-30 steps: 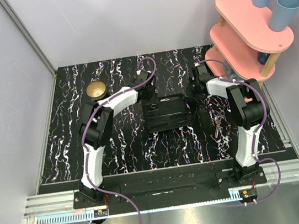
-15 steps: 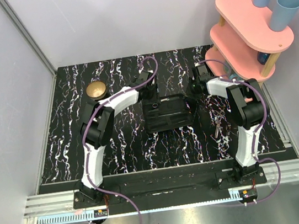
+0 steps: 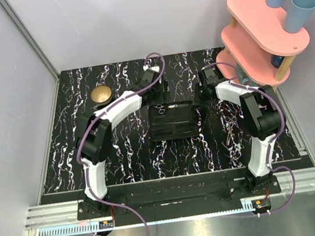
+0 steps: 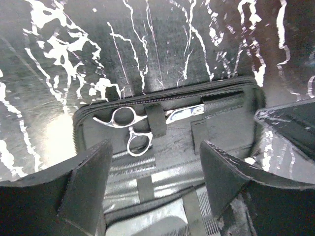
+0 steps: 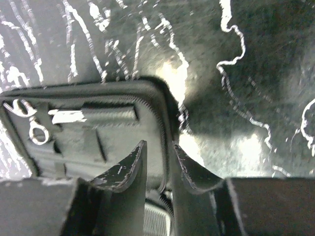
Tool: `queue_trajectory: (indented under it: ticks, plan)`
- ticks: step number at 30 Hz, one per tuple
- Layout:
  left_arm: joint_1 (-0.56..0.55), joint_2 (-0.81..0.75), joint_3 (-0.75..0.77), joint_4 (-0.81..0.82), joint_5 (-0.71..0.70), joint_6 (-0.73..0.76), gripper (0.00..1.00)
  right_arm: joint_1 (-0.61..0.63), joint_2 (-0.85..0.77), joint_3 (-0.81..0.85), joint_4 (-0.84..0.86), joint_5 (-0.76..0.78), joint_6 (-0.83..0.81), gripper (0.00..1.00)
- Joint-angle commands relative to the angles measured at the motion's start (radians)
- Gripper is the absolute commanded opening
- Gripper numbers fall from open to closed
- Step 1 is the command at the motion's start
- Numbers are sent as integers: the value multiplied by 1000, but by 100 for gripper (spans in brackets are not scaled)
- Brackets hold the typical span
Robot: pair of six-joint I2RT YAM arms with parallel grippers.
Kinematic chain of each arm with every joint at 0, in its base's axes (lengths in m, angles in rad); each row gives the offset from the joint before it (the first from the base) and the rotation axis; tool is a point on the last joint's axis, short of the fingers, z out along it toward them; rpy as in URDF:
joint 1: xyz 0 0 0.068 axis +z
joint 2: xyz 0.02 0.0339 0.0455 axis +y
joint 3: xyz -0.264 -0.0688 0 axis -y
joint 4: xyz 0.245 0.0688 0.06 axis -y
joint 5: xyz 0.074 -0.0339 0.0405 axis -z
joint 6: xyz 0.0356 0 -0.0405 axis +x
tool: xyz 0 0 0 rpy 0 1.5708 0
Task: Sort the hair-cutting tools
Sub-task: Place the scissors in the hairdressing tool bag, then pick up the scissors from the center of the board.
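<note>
No legible txt or labels.

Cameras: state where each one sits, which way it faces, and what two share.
Top external: above and behind the bases, looking down on the table; both arms flank the black case.
Left wrist: on the left arm, looking down into the case; the open left end effector frames strapped scissors.
Right wrist: on the right arm, facing the case's edge; the right end effector straddles its rim.
Shared: both wrist views show the same scissors.
</note>
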Motion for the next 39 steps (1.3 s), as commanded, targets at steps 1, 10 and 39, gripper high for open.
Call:
queue_trajectory:
  ticks: [1, 10, 39]
  plan:
    - [6, -188, -42, 38, -81, 28, 82, 20, -133, 83, -139, 69, -19, 44]
    - [7, -392, -208, 44, -143, 41, 99, 10, -356, -34, -406, 368, 28, 56]
    - [12, -554, -434, 99, 34, 12, 99, -197, -314, -283, -287, 425, 87, 31]
